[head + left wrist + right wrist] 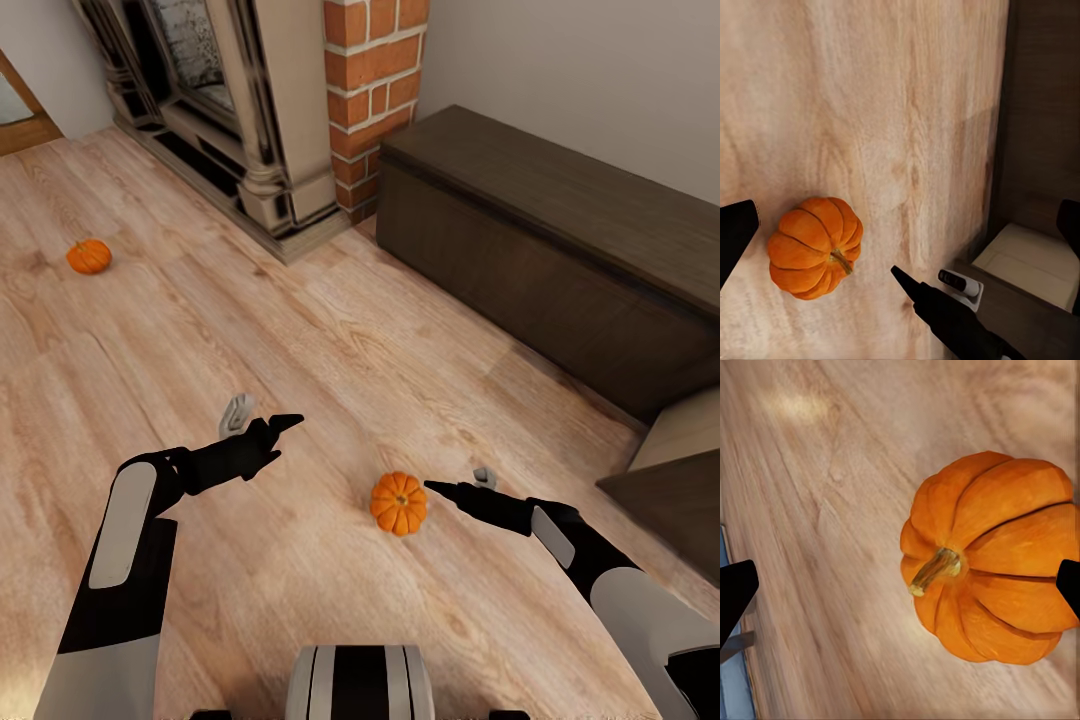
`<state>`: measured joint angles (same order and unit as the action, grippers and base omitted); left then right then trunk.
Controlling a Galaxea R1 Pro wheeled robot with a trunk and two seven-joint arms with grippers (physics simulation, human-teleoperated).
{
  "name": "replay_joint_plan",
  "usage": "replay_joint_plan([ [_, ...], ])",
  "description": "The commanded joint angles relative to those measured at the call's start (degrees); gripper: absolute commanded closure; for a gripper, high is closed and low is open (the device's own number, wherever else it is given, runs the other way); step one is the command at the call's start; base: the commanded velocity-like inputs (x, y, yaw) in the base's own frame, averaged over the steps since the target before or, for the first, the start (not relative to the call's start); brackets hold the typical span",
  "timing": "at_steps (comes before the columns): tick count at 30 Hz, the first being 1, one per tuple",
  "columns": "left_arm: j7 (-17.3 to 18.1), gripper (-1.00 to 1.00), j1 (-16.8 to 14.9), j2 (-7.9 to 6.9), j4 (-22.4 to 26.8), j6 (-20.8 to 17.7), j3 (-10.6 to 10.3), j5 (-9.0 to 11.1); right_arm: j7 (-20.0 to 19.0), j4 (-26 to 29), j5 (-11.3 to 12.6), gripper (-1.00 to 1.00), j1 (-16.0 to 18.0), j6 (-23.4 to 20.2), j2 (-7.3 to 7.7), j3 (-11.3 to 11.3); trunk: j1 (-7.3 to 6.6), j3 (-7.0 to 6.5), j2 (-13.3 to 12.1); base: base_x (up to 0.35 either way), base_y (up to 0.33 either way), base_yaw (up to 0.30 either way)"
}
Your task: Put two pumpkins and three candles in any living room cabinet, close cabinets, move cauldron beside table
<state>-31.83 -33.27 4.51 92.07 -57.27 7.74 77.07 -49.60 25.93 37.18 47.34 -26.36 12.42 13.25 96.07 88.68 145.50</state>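
While its jaws are gaping, the right gripper (452,489) is hovering beside a pumpkin (399,503).
Rigid and probably light, it looks best gripped across the ribs; the left gripper (262,428) is idling open.

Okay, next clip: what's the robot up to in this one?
The robot stands over a wooden floor with both arms stretched out. Its right tool is open and hovers beside the near pumpkin, which still sits on the floor, not yet gripped. The left tool is open and holds nothing. A second pumpkin lies farther off, toward the fireplace. The long dark cabinet stands along the wall, and a drawer with a pale inside is pulled open at the right.
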Motion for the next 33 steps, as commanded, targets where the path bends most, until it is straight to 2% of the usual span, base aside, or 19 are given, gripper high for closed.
replay_joint_plan([
  [1,-0.6,-1.00,0.0,0.06,0.0,-0.2,0.1,0.6,0.0,0.1,0.6,-1.00,0.0,-0.4,0.06,0.3,0.01,0.26,0.0,0.000,0.000,0.000],
  [23,-0.6,-1.00,0.0,0.06,0.0,-0.2,0.2,0.6,0.5,0.1,0.7,-1.00,0.0,-0.5,0.06,0.1,0.58,5.14,0.3,0.000,0.000,0.000],
  [29,-0.6,-1.00,0.2,0.06,0.0,-0.2,0.1,0.6,2.1,-0.3,0.7,-1.00,0.0,-0.6,0.06,-0.1,0.58,5.14,0.3,0.000,0.000,0.000],
  [33,-0.3,-1.00,1.7,-0.31,0.0,-0.4,0.1,0.6,2.9,-0.2,0.7,-1.00,0.0,-0.6,0.06,-0.1,0.58,5.14,0.3,0.004,0.000,0.000],
])
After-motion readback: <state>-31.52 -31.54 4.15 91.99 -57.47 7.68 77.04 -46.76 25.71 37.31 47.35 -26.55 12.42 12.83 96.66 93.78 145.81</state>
